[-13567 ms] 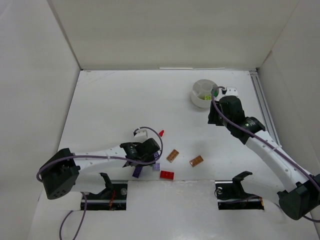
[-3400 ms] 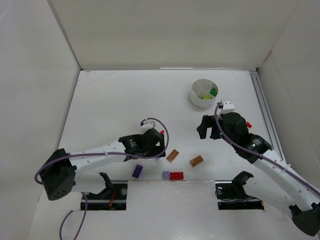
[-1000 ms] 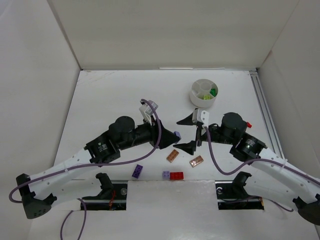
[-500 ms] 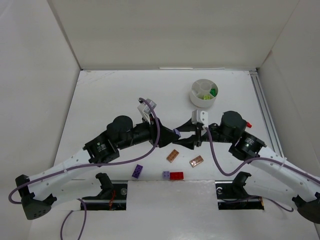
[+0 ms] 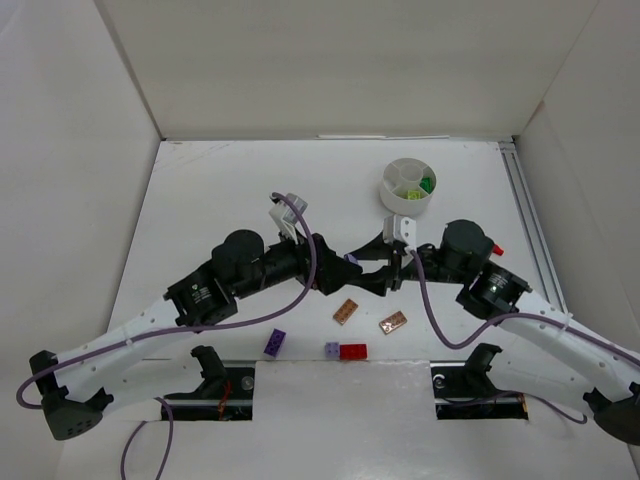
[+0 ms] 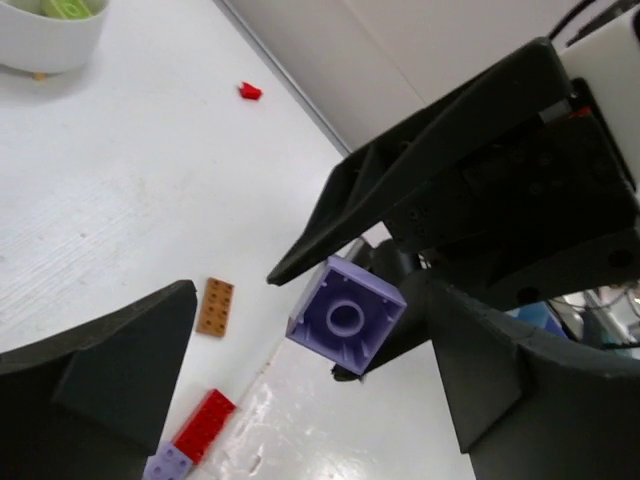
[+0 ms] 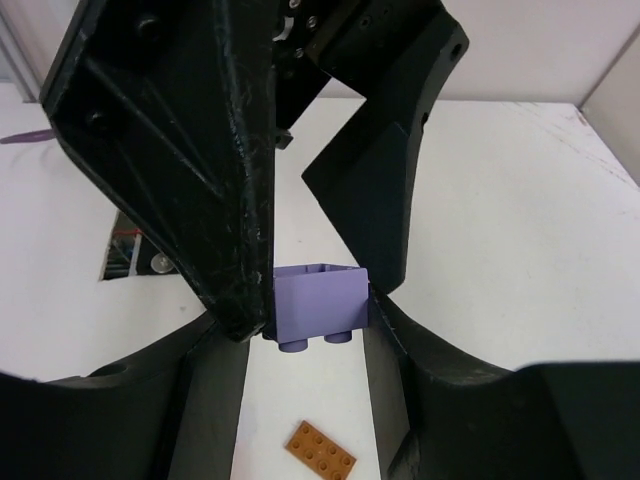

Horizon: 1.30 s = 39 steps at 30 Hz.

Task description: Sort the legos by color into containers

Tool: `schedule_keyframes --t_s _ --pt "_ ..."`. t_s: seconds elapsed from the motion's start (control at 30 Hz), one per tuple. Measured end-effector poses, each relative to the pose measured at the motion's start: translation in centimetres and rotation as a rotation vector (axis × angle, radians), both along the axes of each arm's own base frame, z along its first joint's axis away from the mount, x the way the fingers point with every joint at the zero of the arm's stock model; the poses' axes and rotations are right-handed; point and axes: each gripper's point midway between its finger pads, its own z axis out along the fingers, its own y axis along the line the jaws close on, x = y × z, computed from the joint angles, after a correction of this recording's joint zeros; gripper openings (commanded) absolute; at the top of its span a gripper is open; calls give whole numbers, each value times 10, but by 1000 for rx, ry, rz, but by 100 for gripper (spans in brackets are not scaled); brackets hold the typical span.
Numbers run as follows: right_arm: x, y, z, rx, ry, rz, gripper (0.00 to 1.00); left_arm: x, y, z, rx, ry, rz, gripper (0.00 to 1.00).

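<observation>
Our right fingers [image 7: 430, 400] pinch the lilac lego brick [image 6: 345, 315] from two sides, in the air above the middle of the bench [image 5: 220, 200]. Our left fingers [image 6: 110, 380] stand wide apart around it, not touching.

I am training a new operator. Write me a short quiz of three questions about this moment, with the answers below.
1. True or false: the left jaws grip the big lilac brick.
2. What lies right beside the red brick at the near edge of the table? A) a small lilac brick B) a blue brick C) a yellow brick
3. Fill in: the green bricks lie in the white ____.
Key: 1. False: the right jaws hold it, and the left jaws stand open. 2. A. 3. dish.
</observation>
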Motion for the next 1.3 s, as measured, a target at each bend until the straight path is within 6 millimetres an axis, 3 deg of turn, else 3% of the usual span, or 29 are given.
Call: schedule_keyframes --t_s 0.2,0.37,0.5,0.63,0.73,0.8,0.9,1.0,1.1,1.3 --pt "23 4 -13 -27 42 -105 10 12 9 4 18 7 87 100" --pt "70 -5 -48 -145 130 -308 10 36 28 6 45 19 266 100" --pt "135 -41 -54 -207 223 -572 10 53 48 -12 110 56 417 100" --pt "211 -100 -46 -203 301 -843 11 74 55 -31 168 94 485 100" --pt "263 -137 -40 -201 335 -1013 11 119 70 -55 209 159 540 100" --pt "287 -147 -44 -218 352 -1077 12 153 87 -78 231 225 575 100" --pt "318 -149 -56 -264 381 -1127 12 183 110 -114 273 312 625 100" --pt "344 -149 -72 -312 408 -1161 12 189 109 -138 315 362 606 100" --pt "370 -146 -98 -368 434 -1181 13 189 107 -148 337 376 584 100" --pt "397 -150 -138 -466 478 -1204 15 194 105 -158 357 382 569 100"
